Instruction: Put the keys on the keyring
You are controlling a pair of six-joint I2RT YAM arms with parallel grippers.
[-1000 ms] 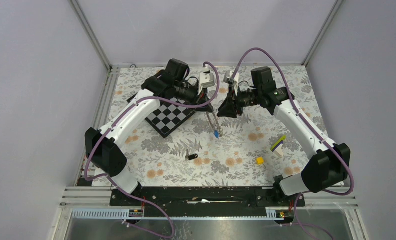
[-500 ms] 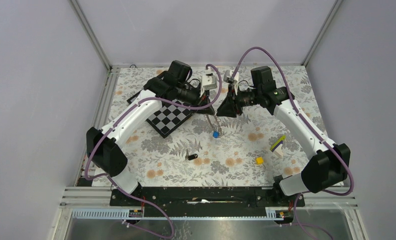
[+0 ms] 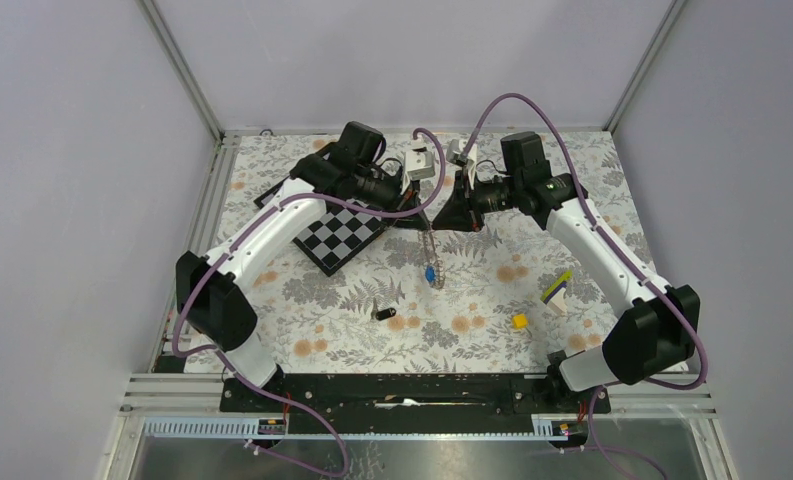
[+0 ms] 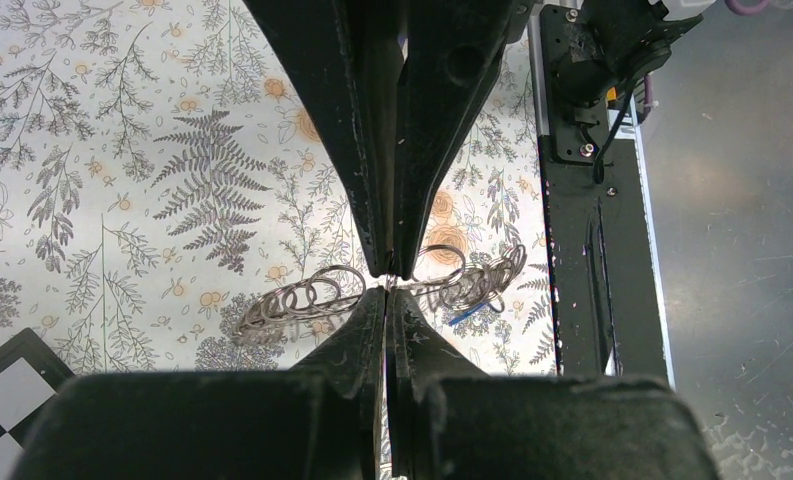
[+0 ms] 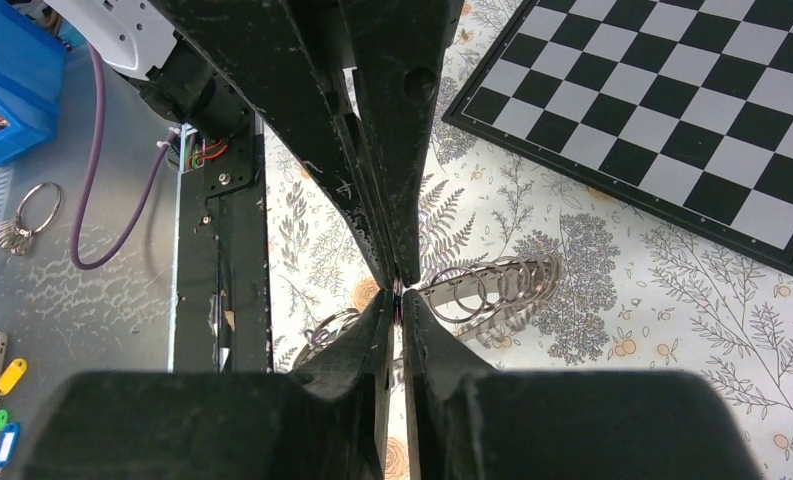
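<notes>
The keyring (image 3: 430,245), a grey coiled metal loop, hangs between my two grippers above the floral table. The blue key (image 3: 429,273) dangles on its lower end and also shows in the left wrist view (image 4: 469,313). My left gripper (image 3: 415,215) is shut on the keyring, with coils (image 4: 302,300) spreading to both sides of its tips (image 4: 390,285). My right gripper (image 3: 444,215) is shut on it from the other side (image 5: 397,295), with coils (image 5: 497,285) to the right. The black key (image 3: 382,313) lies on the table nearer the bases.
A black-and-white chessboard (image 3: 342,232) lies under the left arm and shows in the right wrist view (image 5: 672,110). A small yellow key (image 3: 519,321) and a purple-and-lime stick (image 3: 557,290) lie at the right. The black base rail (image 3: 402,390) runs along the near edge.
The hanging keyring has swung a little, and the blue key sits slightly lower. The right gripper has closed from partly open and the left has stayed shut, both at nearly the same spot.
</notes>
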